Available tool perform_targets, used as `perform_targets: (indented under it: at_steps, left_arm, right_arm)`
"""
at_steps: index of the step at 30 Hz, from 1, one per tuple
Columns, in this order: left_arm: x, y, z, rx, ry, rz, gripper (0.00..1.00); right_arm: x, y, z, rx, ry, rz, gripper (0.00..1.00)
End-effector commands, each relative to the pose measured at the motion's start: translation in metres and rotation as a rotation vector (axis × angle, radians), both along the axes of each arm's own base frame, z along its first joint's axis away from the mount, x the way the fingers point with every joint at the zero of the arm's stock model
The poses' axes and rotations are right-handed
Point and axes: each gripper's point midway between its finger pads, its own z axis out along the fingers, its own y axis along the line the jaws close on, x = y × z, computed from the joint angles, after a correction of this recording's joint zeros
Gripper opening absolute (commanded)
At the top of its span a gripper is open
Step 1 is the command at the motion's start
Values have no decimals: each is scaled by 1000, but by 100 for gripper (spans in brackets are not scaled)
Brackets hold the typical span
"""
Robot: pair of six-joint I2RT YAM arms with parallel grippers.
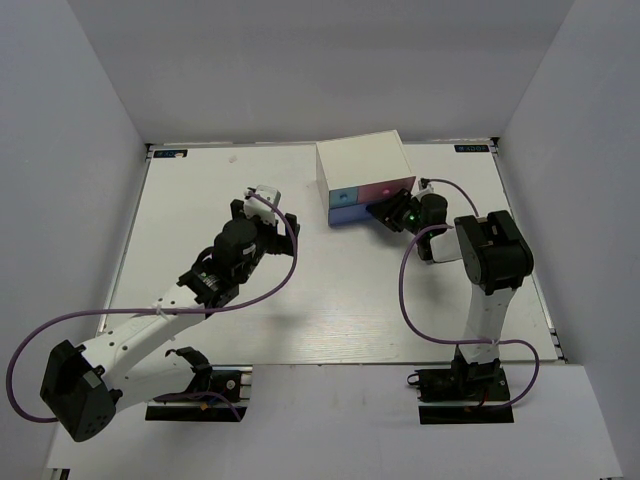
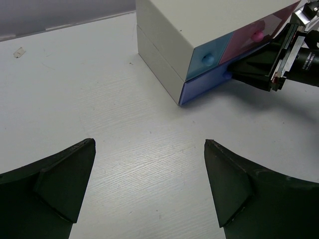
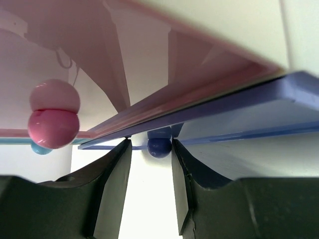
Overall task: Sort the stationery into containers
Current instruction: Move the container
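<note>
Right gripper (image 3: 152, 158): my two dark fingers stand a narrow gap apart at the front of the box, tips level with the lowest drawer.
Grip: the small round blue-violet knob (image 3: 159, 147) sits between my fingertips, against one of them, with a sliver of light beside the other. I cannot tell whether it is pinched.
Left gripper (image 2: 149, 184): my fingers are spread wide over bare white table (image 1: 330, 300), holding nothing, well apart from the box.
Container: the small white desktop drawer box (image 1: 360, 160) rests on the far part of the table, right of centre.
Drawers: the light-blue upper drawer (image 2: 209, 57) and pink upper drawer (image 3: 75, 45) sit side by side above the wide blue-violet lower drawer (image 2: 199, 87).
Pink round knob (image 3: 54, 127): up and to one side of my right fingers, untouched.
</note>
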Motion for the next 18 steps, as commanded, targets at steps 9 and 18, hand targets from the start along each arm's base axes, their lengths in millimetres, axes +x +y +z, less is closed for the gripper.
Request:
perform_targets:
  at_steps: [9, 18]
  left_arm:
    - [4, -6, 13, -26, -17, -5, 100]
    - [1, -7, 10, -68, -22, -9, 100]
  right_arm:
    - [-8, 3, 17, 8, -79, 26, 43]
    - [-69, -1, 15, -72, -160, 170, 79]
